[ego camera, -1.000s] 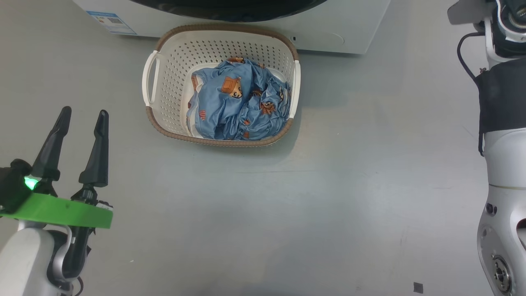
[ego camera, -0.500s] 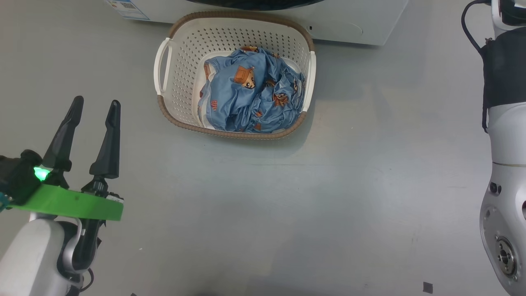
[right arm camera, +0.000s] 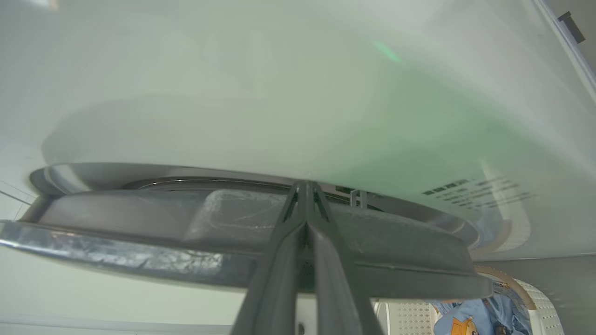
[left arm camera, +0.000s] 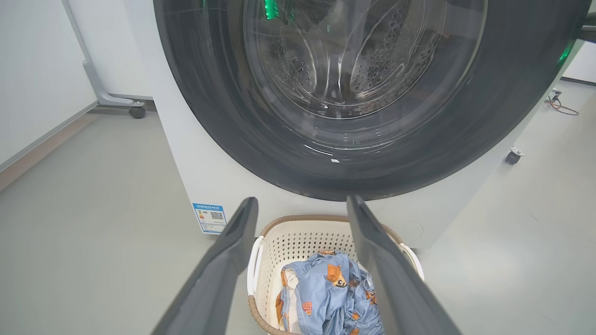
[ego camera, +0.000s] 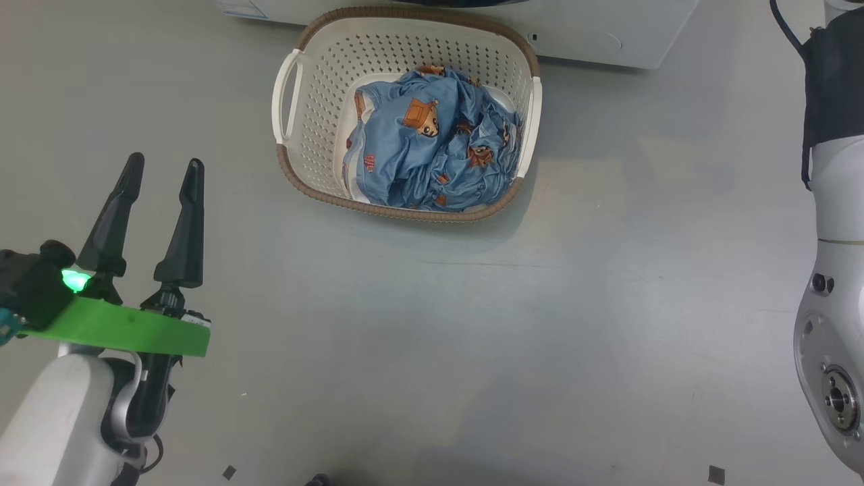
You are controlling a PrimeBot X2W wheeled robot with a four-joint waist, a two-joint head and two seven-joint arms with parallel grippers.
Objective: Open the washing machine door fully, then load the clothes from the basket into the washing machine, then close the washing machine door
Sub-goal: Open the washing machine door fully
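Smooth grey floor [ego camera: 472, 337], faint sheen, small dark square mark [ego camera: 715, 474] near bottom edge. White wall [left arm camera: 28, 70] with pale baseboard at left in left wrist view. Basket [ego camera: 317, 101] on floor just beside washing machine [left arm camera: 186, 163], below washing machine door [left arm camera: 223, 116]. Clothes [ego camera: 432, 148] heaped inside. Left gripper [ego camera: 165, 163] over bare floor, jaws spread wide, empty. Right gripper [right arm camera: 305, 184] fingers pressed together, tips at door rim.

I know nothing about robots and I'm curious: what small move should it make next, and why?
Probably pull the right gripper back to swing the door open. Its shut fingers sit at the door's edge against the washer, the clothes lie untouched in the basket, and the left gripper hovers open, away from them.
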